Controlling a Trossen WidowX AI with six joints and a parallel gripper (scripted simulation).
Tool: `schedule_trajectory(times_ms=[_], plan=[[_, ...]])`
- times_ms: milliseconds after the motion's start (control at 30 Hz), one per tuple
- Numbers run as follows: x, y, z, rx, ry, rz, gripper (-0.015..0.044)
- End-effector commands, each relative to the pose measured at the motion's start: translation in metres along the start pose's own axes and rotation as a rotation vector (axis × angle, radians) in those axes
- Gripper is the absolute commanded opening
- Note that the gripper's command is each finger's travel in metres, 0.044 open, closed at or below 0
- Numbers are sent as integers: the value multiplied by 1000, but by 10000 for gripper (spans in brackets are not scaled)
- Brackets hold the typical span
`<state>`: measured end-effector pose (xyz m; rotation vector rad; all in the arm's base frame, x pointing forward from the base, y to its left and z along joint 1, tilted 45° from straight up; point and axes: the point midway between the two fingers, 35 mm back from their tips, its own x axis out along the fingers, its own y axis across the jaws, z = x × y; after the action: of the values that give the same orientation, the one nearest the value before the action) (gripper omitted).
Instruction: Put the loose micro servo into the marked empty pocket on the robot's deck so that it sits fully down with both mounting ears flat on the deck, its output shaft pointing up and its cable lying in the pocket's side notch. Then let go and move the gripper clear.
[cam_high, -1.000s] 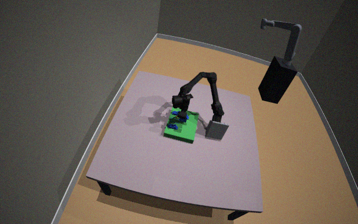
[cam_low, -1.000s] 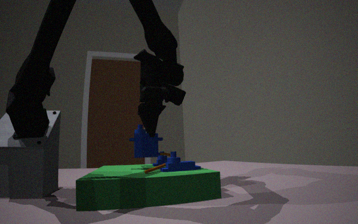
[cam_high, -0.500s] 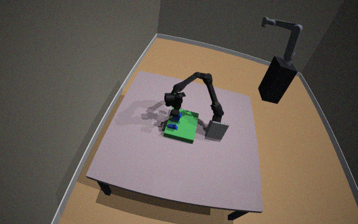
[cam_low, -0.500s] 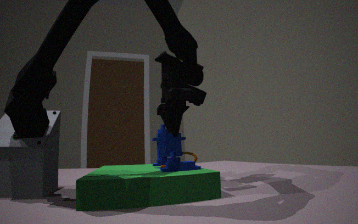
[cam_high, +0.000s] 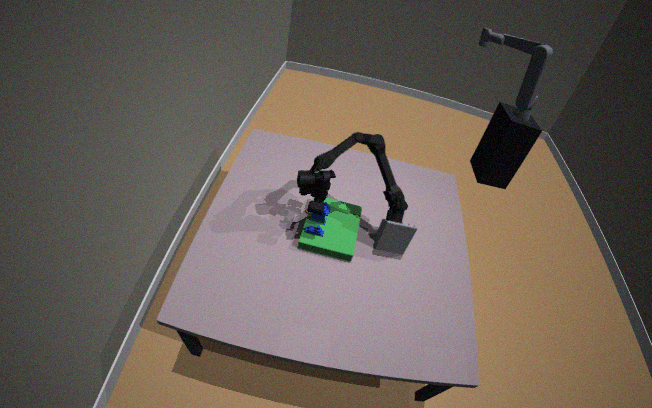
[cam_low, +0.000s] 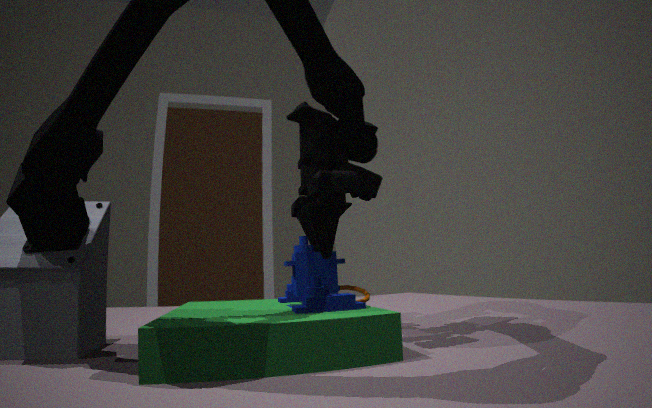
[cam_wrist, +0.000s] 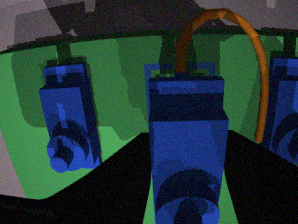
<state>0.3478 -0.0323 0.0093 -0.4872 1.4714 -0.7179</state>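
The hand (cam_low: 320, 245) was clamped on the loose micro servo (cam_wrist: 186, 156), a boxy blue body with a stubby round output shaft facing the wrist camera and an orange cable (cam_wrist: 256, 50) arching from its far end. In the exterior view the servo (cam_low: 314, 272) hung upright just above the green deck (cam_low: 270, 340), over the gap between two blue servos (cam_low: 325, 302) already seated there. The deck rested on the bench (cam_high: 320, 320).

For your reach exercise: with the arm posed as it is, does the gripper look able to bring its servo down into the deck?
Probably yes. The gripper is shut on the servo, shaft up, right above the green deck, and nothing shows between them. Two seated servos sit close by, so clearance looks tight; the pocket itself is hidden.
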Motion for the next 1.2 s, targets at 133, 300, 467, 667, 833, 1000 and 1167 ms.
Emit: schedule_trajectory(times_ms=[133, 300, 467, 667, 833, 1000, 1167], plan=[[6, 0, -2, -10, 1, -7, 0], [6, 0, -2, -10, 1, -7, 0], [9, 0, -2, -10, 1, -7, 0], [15, 0, -2, -10, 0, -8, 0], [19, 0, -2, -10, 0, -8, 0], [22, 0, -2, -10, 0, -8, 0], [23, 0, -2, -10, 0, -8, 0]])
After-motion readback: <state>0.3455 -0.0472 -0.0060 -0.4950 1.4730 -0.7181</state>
